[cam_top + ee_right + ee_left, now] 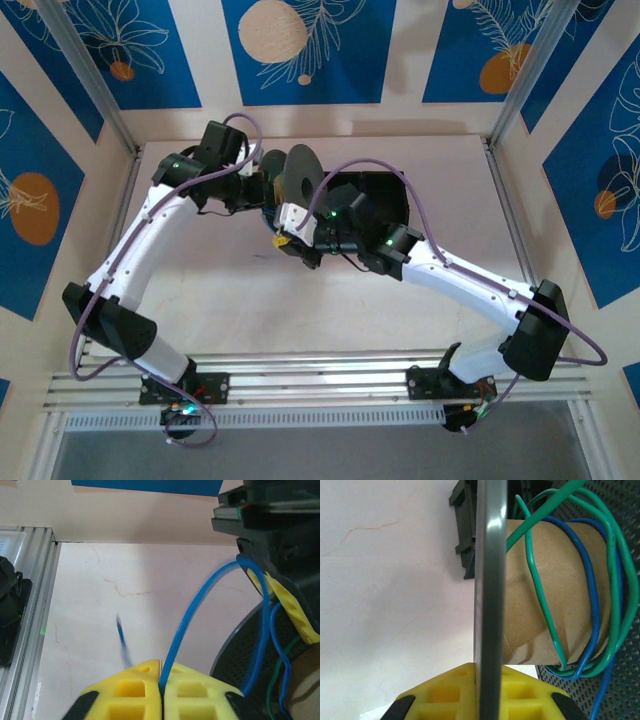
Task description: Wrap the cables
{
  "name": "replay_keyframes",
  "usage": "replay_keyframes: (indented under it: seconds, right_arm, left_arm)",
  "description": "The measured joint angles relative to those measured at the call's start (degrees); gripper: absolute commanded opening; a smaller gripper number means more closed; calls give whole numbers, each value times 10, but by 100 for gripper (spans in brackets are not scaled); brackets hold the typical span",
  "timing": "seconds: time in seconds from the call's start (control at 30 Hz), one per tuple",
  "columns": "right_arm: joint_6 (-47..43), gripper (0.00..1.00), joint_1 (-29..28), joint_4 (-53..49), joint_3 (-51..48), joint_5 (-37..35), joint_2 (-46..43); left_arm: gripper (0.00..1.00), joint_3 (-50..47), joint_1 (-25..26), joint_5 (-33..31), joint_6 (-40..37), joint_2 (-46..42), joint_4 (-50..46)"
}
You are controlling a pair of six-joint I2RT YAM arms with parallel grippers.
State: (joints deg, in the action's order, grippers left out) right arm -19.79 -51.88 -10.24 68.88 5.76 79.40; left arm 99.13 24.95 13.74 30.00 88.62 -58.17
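A spool with a dark grey flange [490, 580] and a cardboard core [555, 595] carries loose turns of green cable [540, 595] and blue cable [592, 600]. My left gripper [487, 669] is shut on the flange's edge, yellow fingers on either side. In the top view it [268, 190] holds the spool [300, 175] upright beside the black tray [392, 195]. My right gripper [161, 672] is shut on the blue cable [200, 600], which arcs up and right toward the spool. The cable's short free end [121, 636] sticks out blurred to the left. From above, the right gripper [287, 240] sits just below the spool.
The black tray [235, 660] lies to the right of the spool in the top view. The left arm's wrist and a yellow finger [290, 611] hang close at the right wrist view's upper right. An aluminium rail [25, 630] borders the white table [230, 300], with walls on three sides.
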Motion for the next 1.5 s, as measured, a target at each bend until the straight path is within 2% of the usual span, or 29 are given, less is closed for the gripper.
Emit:
replay_keyframes:
  seconds: [0.07, 0.27, 0.37, 0.53, 0.73, 1.0, 1.13, 1.3, 1.4, 1.5]
  right_arm:
    - [-3, 32, -4, -2, -5, -1, -1]
    - [17, 42, -9, 2, -22, 4, -9]
    - [54, 51, -11, 18, -39, 17, -34]
    - [164, 65, -20, 73, -129, 56, -128]
    - [325, 69, -7, 153, -220, 74, -211]
    - [571, 69, 77, 272, -304, 97, -269]
    - [698, 63, 119, 344, -341, 106, -263]
    - [855, 53, 148, 468, -388, 107, -203]
    - [909, 50, 142, 528, -391, 104, -152]
    - [924, 49, 129, 546, -378, 99, -120]
  left_arm:
    - [0, -7, -4, -3, 2, -8, 9]
    - [0, -37, -11, -9, 6, -42, 29]
    - [0, -45, -12, -9, 6, -56, 35]
    - [0, -63, -26, -23, 13, -80, 82]
    - [0, -86, -37, -31, 30, -111, 121]
    - [0, -111, -39, -26, 89, -140, 173]
    - [0, -137, -41, -15, 130, -156, 213]
    - [0, -176, -42, -3, 185, -178, 264]
    - [0, -191, -42, 1, 210, -187, 285]
    - [0, -201, -42, 5, 228, -192, 301]
